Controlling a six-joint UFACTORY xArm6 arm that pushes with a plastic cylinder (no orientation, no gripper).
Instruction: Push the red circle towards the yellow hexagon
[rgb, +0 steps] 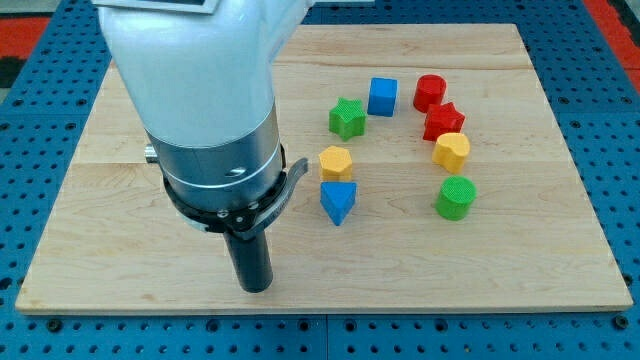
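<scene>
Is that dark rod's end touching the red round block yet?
Apart. The camera view shows my tip near the board's bottom left, with bare wood and other blocks between it and the red circle at the upper right.

text: none legible — blocks, board, arm | labels: none | numbers: none

Arm: one arm, it enters from the view's top left and hangs down over the left half of the view.
Upper shell (190, 60): white, wide and smooth.
Wrist (215, 165): a silver metal cylinder under the shell, with a black ring clamp below it.
Rod (250, 255): dark, short and straight, it stands almost upright.
My tip (257, 288): the lower end of the rod, near the view's bottom, left of centre.
</scene>
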